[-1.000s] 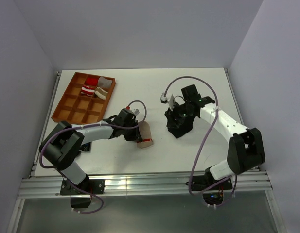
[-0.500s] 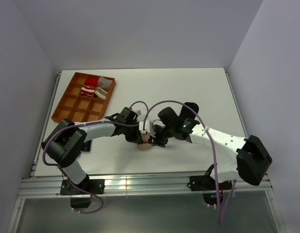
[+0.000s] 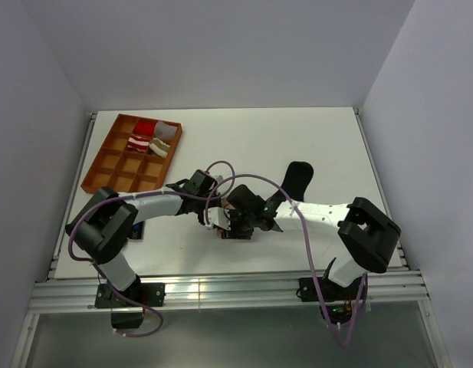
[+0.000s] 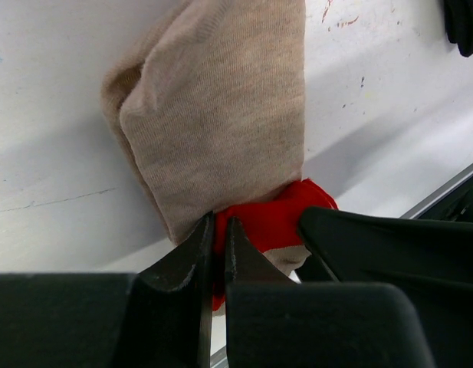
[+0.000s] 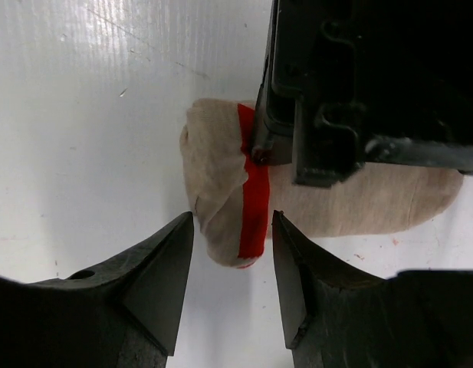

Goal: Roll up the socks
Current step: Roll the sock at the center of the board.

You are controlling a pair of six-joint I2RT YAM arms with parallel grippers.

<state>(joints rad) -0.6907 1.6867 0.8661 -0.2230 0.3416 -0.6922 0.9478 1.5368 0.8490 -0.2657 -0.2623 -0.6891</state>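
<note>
The beige sock lies flat on the white table, its red end folded over. My left gripper is shut on that red end. In the right wrist view, the right gripper is open, its fingertips on either side of the sock's rolled end with its red band, not touching it. From above, both grippers meet over the sock and hide most of it. The black sock lies apart, behind the right arm.
An orange divided tray sits at the back left, holding red, grey, beige and red-and-white striped bundles in its far cells. The table's front rail runs close below the grippers. Purple cables loop over both arms.
The right arm swung left from the black sock to the beige sock, ending with open jaws at its rolled end. The left gripper stayed shut on the sock, which now looks shorter.
</note>
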